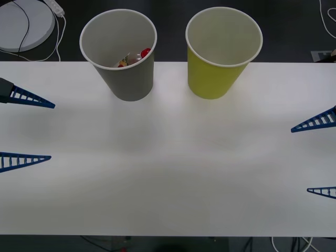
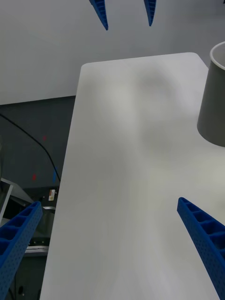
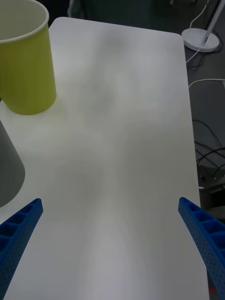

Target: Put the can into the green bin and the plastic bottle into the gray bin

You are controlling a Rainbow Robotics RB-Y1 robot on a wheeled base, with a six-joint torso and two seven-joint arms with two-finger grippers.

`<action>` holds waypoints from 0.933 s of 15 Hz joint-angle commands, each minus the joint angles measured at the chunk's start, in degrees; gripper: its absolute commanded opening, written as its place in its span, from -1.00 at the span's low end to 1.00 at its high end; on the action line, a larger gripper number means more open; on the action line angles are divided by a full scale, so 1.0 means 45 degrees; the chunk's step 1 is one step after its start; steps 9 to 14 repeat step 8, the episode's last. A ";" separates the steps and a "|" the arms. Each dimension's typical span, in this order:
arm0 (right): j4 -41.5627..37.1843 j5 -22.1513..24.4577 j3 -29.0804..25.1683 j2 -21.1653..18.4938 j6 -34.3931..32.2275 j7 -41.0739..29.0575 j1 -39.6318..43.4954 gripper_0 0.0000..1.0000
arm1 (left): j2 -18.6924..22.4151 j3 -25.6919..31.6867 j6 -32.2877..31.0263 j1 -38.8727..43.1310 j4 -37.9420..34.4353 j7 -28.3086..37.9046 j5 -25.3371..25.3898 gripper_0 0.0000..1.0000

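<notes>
Plastic bottle (image 1: pixel 137 56) lies inside gray bin (image 1: pixel 127 79).

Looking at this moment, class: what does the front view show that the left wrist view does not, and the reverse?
Front only: the plastic bottle lying inside the gray bin, and the open right gripper at the table's right edge. Left wrist only: a white lamp base on the floor. Shared: the green bin, the white table, and the open left gripper.

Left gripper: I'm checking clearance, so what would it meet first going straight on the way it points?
Probably nothing on the table: the left gripper points across bare tabletop toward the right gripper.
</notes>
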 commanded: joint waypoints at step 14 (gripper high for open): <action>0.0000 0.0000 0.0000 0.0000 0.0000 0.0000 0.0000 1.00 | 0.0006 0.0006 0.0022 0.0109 0.0113 -0.0007 0.0272 1.00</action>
